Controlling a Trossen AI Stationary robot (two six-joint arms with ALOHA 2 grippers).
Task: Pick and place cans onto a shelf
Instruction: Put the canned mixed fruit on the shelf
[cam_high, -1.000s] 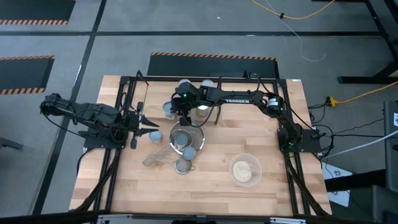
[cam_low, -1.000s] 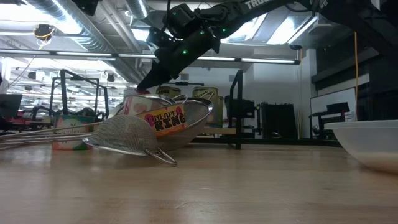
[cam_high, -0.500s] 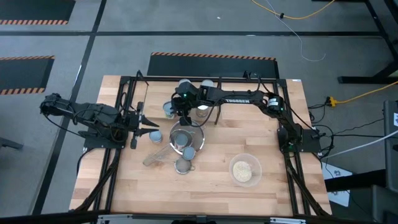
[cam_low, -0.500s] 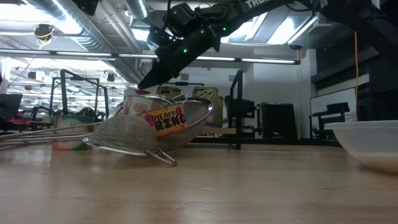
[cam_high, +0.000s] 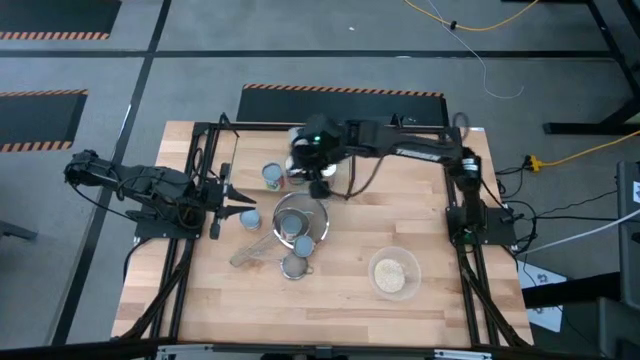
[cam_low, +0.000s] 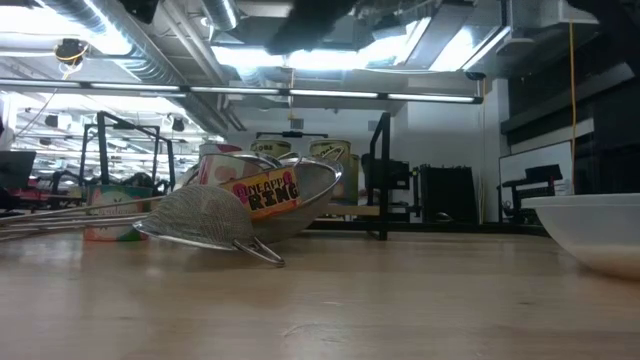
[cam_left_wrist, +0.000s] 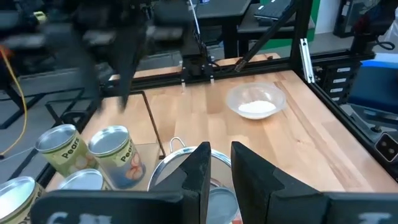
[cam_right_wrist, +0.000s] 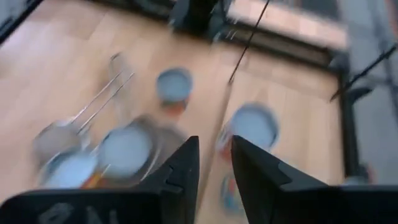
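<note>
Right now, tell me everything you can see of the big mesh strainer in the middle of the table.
The big mesh strainer is a round bowl of fine silvery wire mesh with a metal rim. It rests on the wooden table, mid-table. A can with a light-blue top sits inside it; the low view shows that can's pink and yellow label leaning. A smaller strainer lies just in front, apparently touching. Neither gripper touches it.

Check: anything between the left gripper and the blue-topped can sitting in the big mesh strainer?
Another can, and the round metal mesh strainer itself: its rim rings the blue-topped can. The left gripper waits beside it, nothing else visible between them on the table.
</note>
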